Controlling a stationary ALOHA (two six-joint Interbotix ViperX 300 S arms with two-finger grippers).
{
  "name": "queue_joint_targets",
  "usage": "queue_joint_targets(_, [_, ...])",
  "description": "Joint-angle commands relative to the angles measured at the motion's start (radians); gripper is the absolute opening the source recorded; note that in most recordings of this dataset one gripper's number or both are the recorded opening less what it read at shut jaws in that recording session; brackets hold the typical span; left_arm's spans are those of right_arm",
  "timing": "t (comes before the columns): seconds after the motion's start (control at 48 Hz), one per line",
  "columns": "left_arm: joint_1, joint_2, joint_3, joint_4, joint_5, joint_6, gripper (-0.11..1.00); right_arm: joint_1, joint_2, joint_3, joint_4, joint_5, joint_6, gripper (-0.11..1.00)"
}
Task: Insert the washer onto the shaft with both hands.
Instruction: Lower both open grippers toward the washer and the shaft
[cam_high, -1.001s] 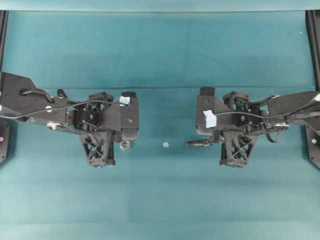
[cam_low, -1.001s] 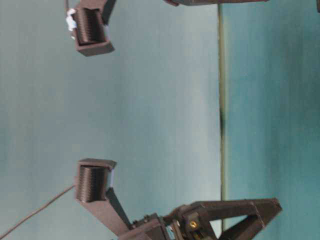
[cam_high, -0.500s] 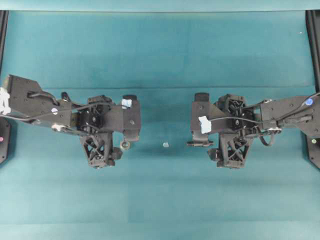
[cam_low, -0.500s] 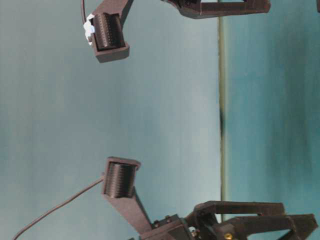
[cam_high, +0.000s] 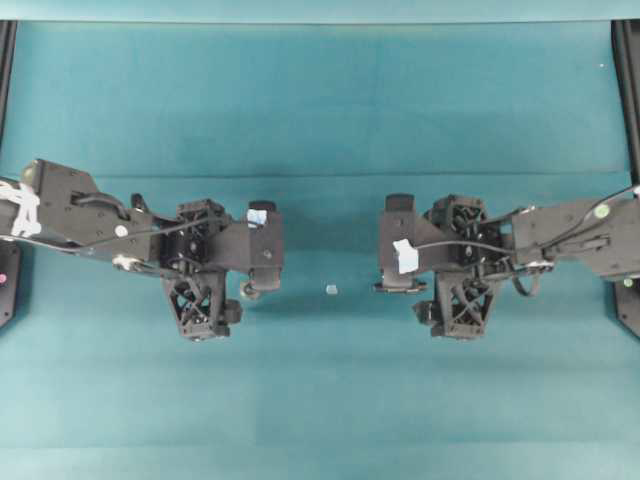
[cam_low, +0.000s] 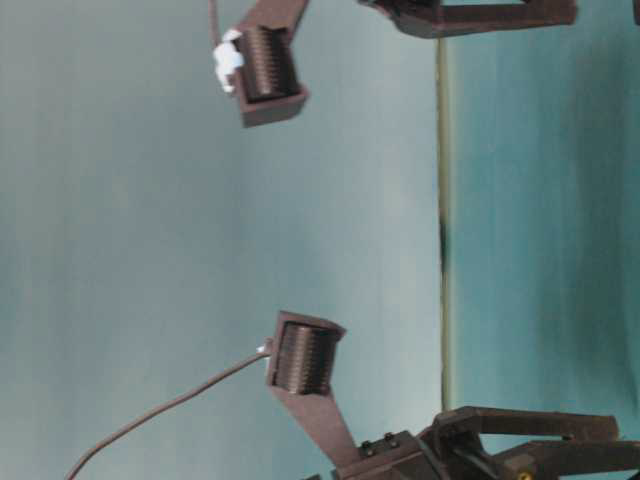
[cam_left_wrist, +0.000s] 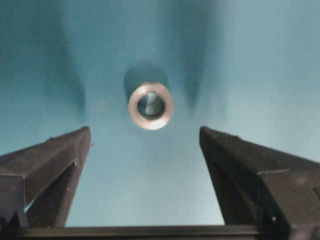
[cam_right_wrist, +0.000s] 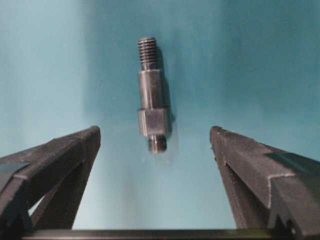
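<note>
Both arms have just dropped lower and spread their jaws wide. The left gripper (cam_left_wrist: 145, 145) frames the washer (cam_left_wrist: 150, 105), the right gripper (cam_right_wrist: 155, 145) the shaft (cam_right_wrist: 151, 95) (each lying loose on the teal surface (cam_high: 320, 380)); grasping looks next.

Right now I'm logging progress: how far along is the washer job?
Nothing is joined yet. The washer lies on the mat ahead of the open left gripper; the shaft lies loose before the open right gripper. Grasping both and inserting remain.
</note>
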Motion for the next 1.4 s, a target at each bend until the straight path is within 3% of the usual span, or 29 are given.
queue_joint_targets(0.0, [-0.002,0.002,-0.015,0.002,-0.015,0.002,0.95,0.003,0.006,0.002,-0.005,-0.02,-0.006,0.9])
queue_joint_targets(0.751, [0.003,0.066,-0.026,0.002,-0.077,-0.011,0.95,0.002,0.061,0.021,-0.006,-0.114,-0.008,0.9])
queue_joint_targets(1.376, [-0.002,0.071,-0.025,0.002,-0.077,-0.012,0.95,-0.002,0.071,0.034,-0.006,-0.118,-0.009,0.87])
